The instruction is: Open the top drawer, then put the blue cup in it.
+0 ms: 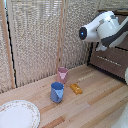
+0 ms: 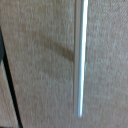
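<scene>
- Your dresser (image 1: 111, 60) stands at the exterior view's right, and its top drawer (image 1: 120, 37) looks shut, its front flush as far as you can see past the arm; opening it is not yet done.
- The arm (image 1: 102, 29) hangs high in front of the drawer. The wrist view fills with brown wood-grain and the silver handle (image 2: 80, 55), blurred and close, so you are likely lining up on it.
- The gripper itself shows in neither view, so you cannot tell whether it is open or closed; nothing shows it touching the handle.
- The table (image 1: 95, 100) carries a plate (image 1: 17, 114) at the near corner.
- The blue cup (image 1: 57, 92) stands upright mid-table, well apart from the dresser, untouched; placing it is still ahead.
- A pink cup (image 1: 62, 74) stands just behind it, a small orange block (image 1: 76, 88) beside.
</scene>
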### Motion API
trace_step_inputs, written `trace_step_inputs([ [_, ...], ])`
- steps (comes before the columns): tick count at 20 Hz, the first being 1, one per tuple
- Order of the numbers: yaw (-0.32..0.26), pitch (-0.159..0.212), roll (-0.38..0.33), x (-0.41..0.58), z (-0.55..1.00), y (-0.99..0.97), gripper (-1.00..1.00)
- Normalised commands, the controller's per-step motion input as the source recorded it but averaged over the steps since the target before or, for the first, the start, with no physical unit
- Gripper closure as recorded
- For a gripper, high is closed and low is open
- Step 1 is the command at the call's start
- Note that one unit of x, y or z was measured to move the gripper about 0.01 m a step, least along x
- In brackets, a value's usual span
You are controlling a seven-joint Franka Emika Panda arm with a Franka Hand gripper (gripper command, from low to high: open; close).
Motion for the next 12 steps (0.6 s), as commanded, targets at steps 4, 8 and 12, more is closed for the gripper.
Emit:
trace_step_inputs([
  [4, 0.329, 0.012, 0.008, -0.016, 0.11, -0.22, -1.0],
  [8, 0.234, 0.007, 0.017, -0.104, 0.35, -0.45, -1.0],
  [12, 0.114, 0.015, 0.036, -0.199, 0.48, -0.69, -1.0],
])
